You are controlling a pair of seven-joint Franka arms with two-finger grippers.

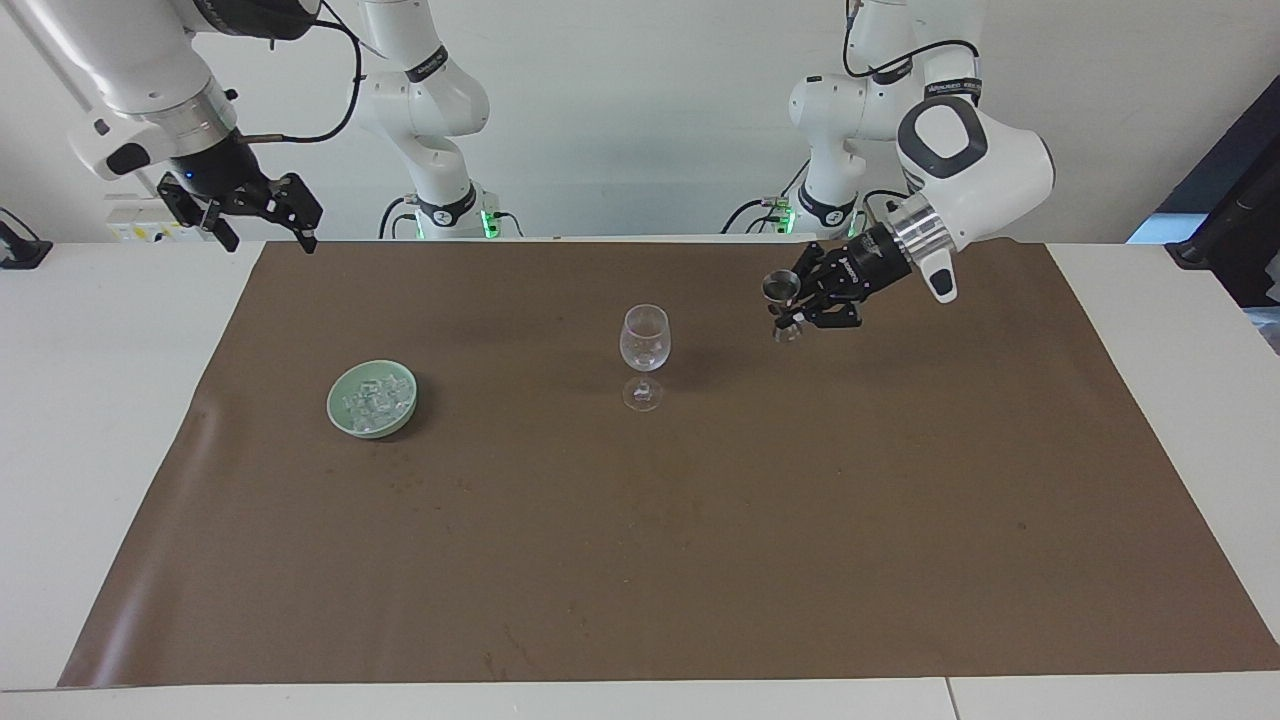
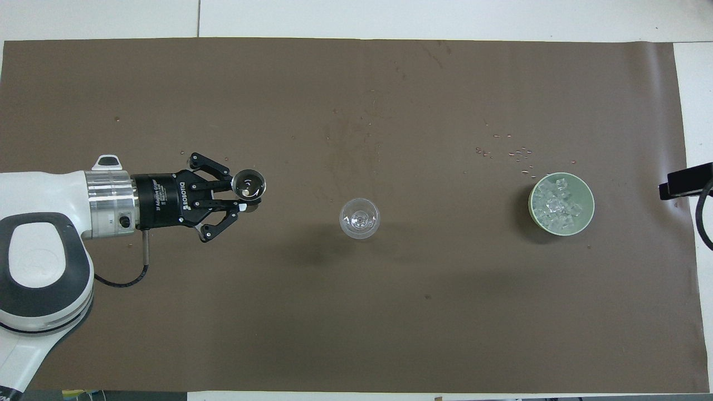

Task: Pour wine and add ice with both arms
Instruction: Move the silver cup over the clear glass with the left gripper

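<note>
A small metal double-ended measuring cup (image 1: 783, 308) is held upright in the left gripper (image 1: 800, 305) above the brown mat (image 1: 640, 560), beside the clear stemmed wine glass (image 1: 644, 355). A pale green bowl (image 1: 372, 399) of clear ice cubes (image 1: 372, 403) is seen toward the right arm's end of the worktop. The right gripper (image 1: 268, 228) is held raised over the mat's short edge.

my facing camera sits high across the table, looking at the arm bases past the glass (image 1: 645, 355). my overhead looks steeply down from their end. both share the glass (image 2: 360, 218), on the mat (image 2: 356, 312).
</note>
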